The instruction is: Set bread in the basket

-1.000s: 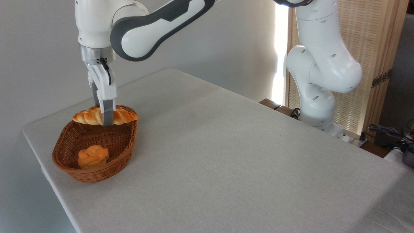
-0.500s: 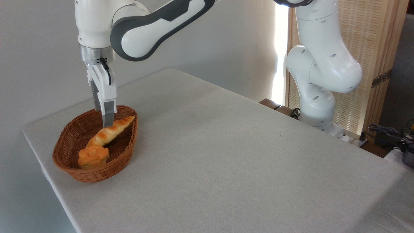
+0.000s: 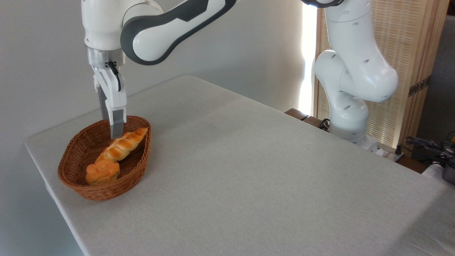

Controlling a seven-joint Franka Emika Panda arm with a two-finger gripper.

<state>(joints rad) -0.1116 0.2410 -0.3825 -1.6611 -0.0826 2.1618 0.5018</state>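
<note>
Camera view shows the bread (image 3: 122, 146) lying slanted inside the basket (image 3: 140, 167), its lower end touching a small bun (image 3: 102, 172). The gripper (image 3: 113, 132) hangs just above, fingers apart, holding nothing. No writing is readable.

Glossy ridged bread (image 3: 122, 145) in rough woven wicker basket (image 3: 139, 166); matt cloth table (image 3: 249, 170).

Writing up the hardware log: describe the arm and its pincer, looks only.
The arm is glossy white, built of rounded segments with small dark dots, and one link carries a dark grey band. A silver metal collar joins the wrist to the pincer, which has a white body, a short black cable looping down its side and two straight grey fingers.
</note>
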